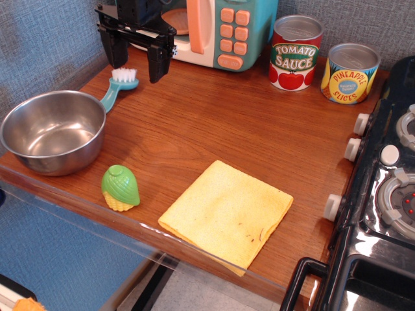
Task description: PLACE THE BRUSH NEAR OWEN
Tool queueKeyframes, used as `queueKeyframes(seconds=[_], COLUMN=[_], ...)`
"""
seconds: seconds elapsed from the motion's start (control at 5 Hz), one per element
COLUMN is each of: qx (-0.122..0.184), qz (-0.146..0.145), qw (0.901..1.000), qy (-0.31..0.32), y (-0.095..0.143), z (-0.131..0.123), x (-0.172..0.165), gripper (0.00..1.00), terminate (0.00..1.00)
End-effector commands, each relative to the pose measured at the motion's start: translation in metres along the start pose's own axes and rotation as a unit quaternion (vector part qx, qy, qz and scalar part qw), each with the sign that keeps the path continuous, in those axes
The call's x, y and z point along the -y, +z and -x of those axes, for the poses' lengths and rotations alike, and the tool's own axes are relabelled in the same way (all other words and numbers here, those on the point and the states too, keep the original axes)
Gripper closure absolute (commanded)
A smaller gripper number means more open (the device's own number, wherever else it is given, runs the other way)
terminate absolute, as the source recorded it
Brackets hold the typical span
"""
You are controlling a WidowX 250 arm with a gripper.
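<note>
We see the gripper (135, 58) hanging with jaws spread and empty above the brush (117, 85), which lies between the steel bowl (52, 131) and the toy microwave (214, 32). It looks light, rigid; we'd pinch its slim teal handle.

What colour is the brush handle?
Teal, with white bristles; the brush shows in the only view, observation.image.
</note>
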State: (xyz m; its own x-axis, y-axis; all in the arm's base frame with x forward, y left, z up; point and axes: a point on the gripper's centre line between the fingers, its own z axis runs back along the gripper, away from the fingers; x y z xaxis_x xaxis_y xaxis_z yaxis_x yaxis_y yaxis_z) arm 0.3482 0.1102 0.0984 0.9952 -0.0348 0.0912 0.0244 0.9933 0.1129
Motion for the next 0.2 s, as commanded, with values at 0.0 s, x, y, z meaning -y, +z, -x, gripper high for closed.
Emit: queueKeyframes(seconds=[0.0], qx=[0.032], qz=[-0.012], qw=[0.9994], qy=[0.002], y=[0.0251], z=[0.0016], x=[-0.0070], gripper=[0.00], terminate=[1.00])
